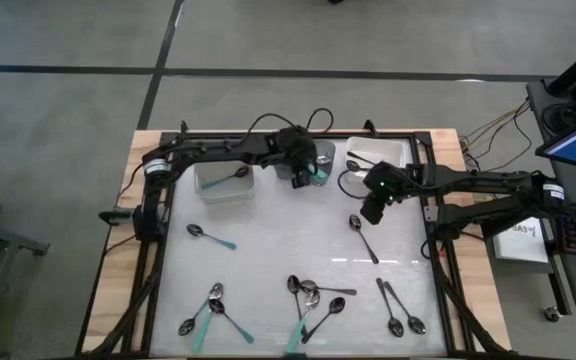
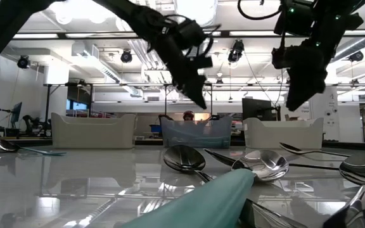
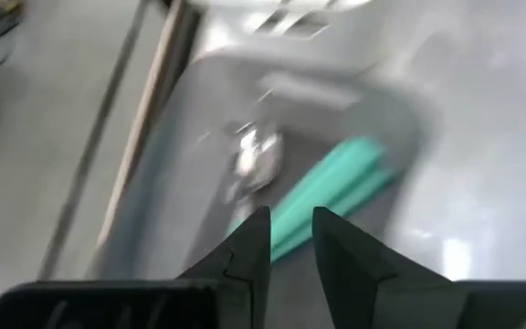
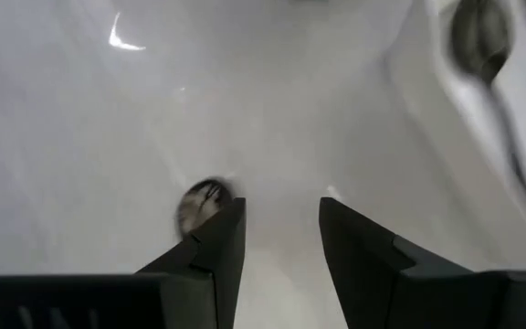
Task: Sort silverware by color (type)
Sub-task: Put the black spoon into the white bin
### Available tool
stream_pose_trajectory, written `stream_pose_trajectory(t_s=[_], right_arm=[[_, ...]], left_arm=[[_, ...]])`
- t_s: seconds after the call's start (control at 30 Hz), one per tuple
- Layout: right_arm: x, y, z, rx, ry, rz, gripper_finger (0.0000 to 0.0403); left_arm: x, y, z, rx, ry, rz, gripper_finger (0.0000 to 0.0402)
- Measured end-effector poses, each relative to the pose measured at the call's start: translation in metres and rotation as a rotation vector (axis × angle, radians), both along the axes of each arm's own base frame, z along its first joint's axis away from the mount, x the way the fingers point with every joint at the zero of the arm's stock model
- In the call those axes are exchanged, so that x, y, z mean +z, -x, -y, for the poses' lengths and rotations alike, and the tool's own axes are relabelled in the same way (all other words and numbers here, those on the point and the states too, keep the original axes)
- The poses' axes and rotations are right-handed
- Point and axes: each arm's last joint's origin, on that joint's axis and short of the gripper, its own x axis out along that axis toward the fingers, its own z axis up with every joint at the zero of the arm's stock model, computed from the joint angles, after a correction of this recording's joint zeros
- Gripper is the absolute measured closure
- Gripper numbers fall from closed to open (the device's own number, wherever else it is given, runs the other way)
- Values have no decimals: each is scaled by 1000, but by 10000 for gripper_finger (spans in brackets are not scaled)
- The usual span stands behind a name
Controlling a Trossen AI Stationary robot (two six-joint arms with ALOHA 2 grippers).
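My left gripper (image 1: 302, 176) hovers open over the middle bin (image 1: 325, 153). The left wrist view shows teal-handled spoons (image 3: 331, 187) lying in that bin just beyond the fingertips (image 3: 290, 228). My right gripper (image 1: 372, 210) is open and points down above the table, beside the right bin (image 1: 380, 152). A spoon (image 1: 363, 238) lies flat on the table under it. In the right wrist view its bowl (image 4: 201, 201) shows next to one finger, outside the gap (image 4: 281, 219). More spoons lie along the near edge: a centre cluster (image 1: 310, 296), a left group (image 1: 210, 310) and a right pair (image 1: 400, 310).
The left bin (image 1: 224, 181) holds one teal-handled spoon, and the right bin holds dark spoons (image 4: 482, 41). A lone teal-handled spoon (image 1: 212, 237) lies on the table's left half. A black frame (image 1: 431, 215) runs around the white table top. The middle of the table is bare.
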Motion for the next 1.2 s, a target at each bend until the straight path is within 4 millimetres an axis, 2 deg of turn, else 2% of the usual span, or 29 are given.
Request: stream_pose_trajectory(t_s=[0.23,0.4,0.53,0.67,0.9,1.2], right_arm=[[-9,0,-22,-109,-129,-6,271],[-16,0,-47,-118,-165,-21,271],[-20,1,-67,-141,-149,-24,271],[-31,-2,-86,-169,-121,-65,271],[-58,-18,-101,-158,-81,-213,271],[-77,-38,-106,-149,-38,-316,271]], left_arm=[[28,4,44,-51,90,39,362],[44,14,103,-158,110,-34,364],[47,31,145,-129,11,-97,364],[45,60,173,-10,-47,-110,364],[51,111,206,140,-17,65,364],[55,151,228,203,-34,283,364]])
